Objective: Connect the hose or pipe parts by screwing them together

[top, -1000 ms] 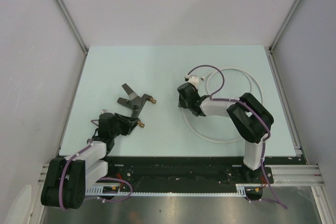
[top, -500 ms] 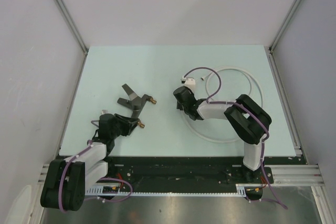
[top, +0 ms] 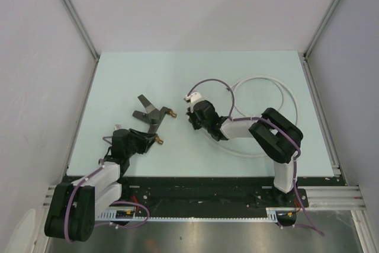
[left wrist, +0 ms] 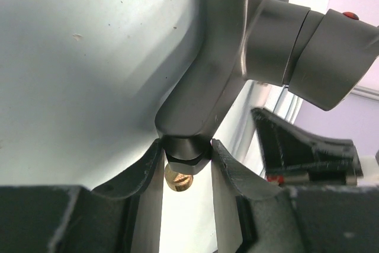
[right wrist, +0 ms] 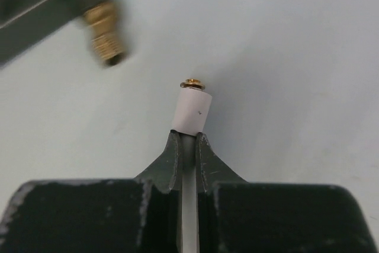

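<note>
hose [right wrist: 190, 114] | right end effector [right wrist: 188, 141] holds, forearm low | left [left wrist: 186, 157] holds tap fitting [left wrist: 213, 75]

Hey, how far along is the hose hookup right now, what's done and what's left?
Done: both parts are gripped. The left gripper clamps the tap fitting by one collar, and the right gripper is shut on the white hose just behind its end connector. In hand: lining that connector up with the fitting's free brass thread; a gap separates them. Left: bring them together and screw them tight.
</note>
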